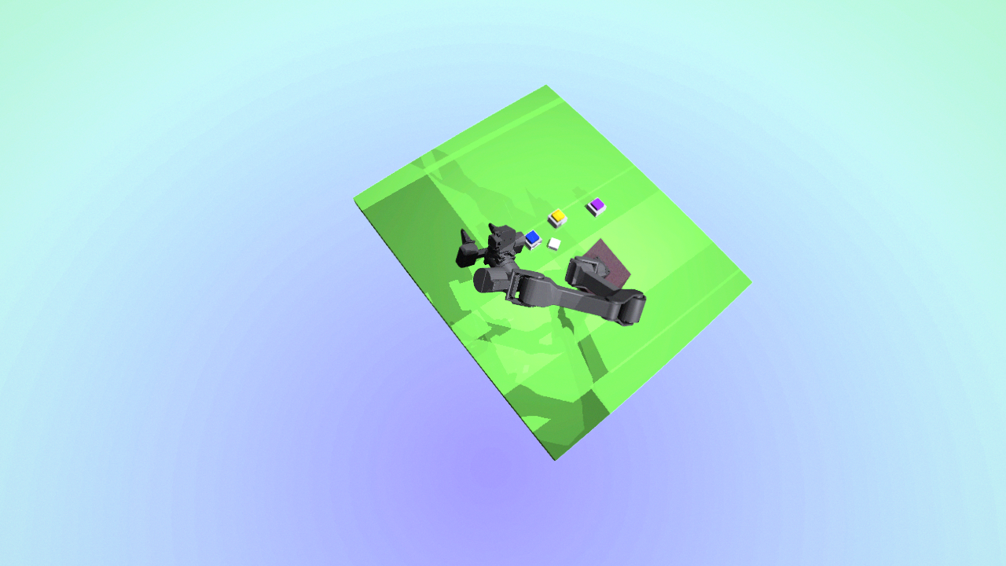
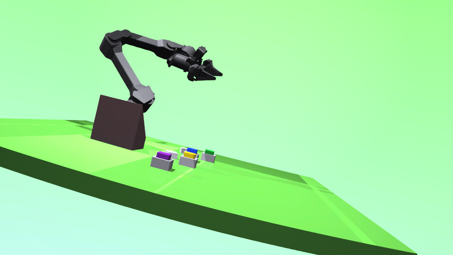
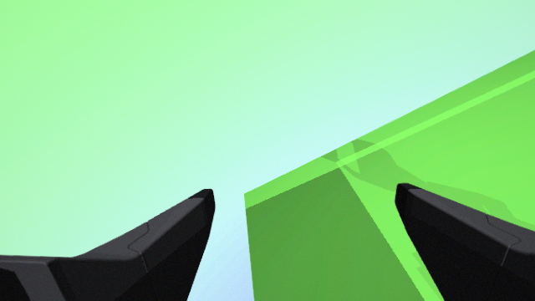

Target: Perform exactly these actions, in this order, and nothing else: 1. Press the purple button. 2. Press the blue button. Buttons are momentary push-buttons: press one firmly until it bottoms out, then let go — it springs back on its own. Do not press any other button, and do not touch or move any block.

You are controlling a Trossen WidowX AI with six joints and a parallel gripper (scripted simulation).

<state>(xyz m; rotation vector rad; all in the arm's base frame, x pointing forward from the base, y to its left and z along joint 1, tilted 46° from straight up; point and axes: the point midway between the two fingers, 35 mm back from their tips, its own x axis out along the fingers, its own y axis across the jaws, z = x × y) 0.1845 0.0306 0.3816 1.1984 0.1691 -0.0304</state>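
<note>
You're hovering high w/ claw spread wide, empty — close it, then be dropping straight onto purple button, avoiding yellow button.

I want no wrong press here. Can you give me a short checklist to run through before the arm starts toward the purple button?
1. Gripper holds nothing: ok, fingers wide apart with only air between them.
2. Gripper high above the buttons, touching nothing: ok.
3. Purple button unobstructed, at the end of the row: ok.
4. Purple button in the wrist view: not ok, it shows only the table edge.
5. Yellow button spaced from the purple one: ok, a gap shows between their housings.
6. White block off the path: cannot tell; it sits beside the blue button.
</note>
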